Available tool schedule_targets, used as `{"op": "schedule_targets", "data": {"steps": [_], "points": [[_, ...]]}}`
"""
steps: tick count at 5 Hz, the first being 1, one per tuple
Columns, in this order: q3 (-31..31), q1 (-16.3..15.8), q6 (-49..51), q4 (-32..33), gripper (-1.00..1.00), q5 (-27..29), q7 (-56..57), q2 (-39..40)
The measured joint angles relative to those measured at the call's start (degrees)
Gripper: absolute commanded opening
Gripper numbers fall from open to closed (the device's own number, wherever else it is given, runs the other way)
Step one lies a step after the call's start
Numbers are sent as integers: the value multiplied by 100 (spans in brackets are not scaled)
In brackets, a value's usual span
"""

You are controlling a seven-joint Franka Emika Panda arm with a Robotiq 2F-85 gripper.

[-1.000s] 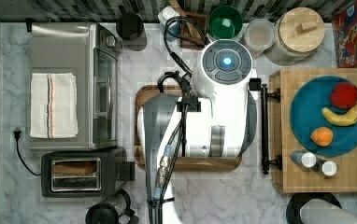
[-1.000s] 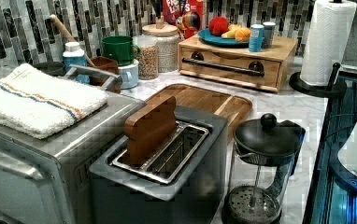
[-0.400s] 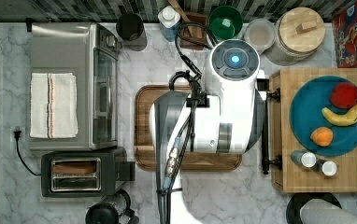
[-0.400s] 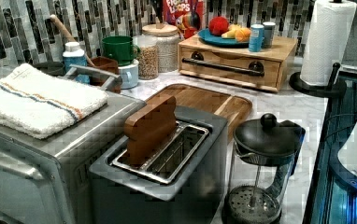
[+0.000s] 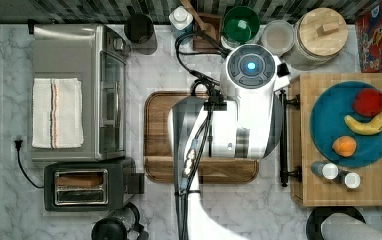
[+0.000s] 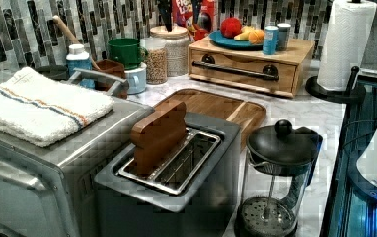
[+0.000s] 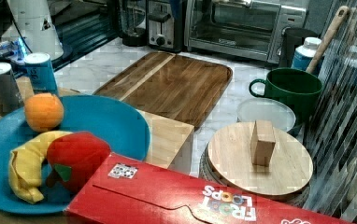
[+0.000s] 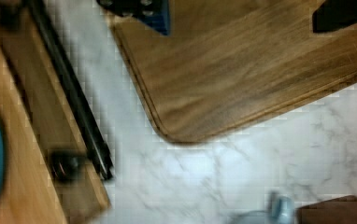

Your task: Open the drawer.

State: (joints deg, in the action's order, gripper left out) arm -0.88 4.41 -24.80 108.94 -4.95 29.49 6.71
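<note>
**Opening the drawer: approach to the handle**

Located at the right edge of the tabletop [image 5: 259, 210] in the top view: drawer [image 6: 241, 74], fully shut, set in the front of a pale wooden box [image 5: 379, 190]. Fronted by a long black handle [image 5: 282, 135] facing the dark tray [image 5: 159, 135].

Seen from the wrist: pincer [image 8: 237, 11] set wide, above the tray corner, near the handle but not touching it.

Procedure, as judged from the present position:
1. Shift sideways until the handle sits between the jaws, close to the middle of the bar rather than an end post.
2. Lower squarely; avoid scraping the box front.
3. Close firmly, then pull straight toward the tray, level with the tabletop.
4. Keep the pull slow. Likely risk: dragging the whole box and upsetting its load.

Containers and contents:
- On the box top: blue plate [image 5: 329, 145] carrying a red fruit [image 5: 368, 102], a banana [image 5: 366, 125] and an orange [image 5: 344, 146]; two small cans [image 5: 329, 170] just beside the plate.
- Along the back edge: green mug [image 5: 240, 25], contents not visible; glass jar [image 6: 157, 64] holding grain.
- Toaster [image 6: 176, 163], at the front left corner in the top view, with a wooden slice in one slot.
</note>
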Motion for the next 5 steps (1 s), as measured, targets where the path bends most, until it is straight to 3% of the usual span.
{"op": "schedule_targets", "data": {"steps": [2,4,5], "points": [[-172,363,-60,0,100,5,1827,315],[-267,886,-378,50,100,0,2121,492],[-396,982,-443,62,100,-141,2118,532]]}}
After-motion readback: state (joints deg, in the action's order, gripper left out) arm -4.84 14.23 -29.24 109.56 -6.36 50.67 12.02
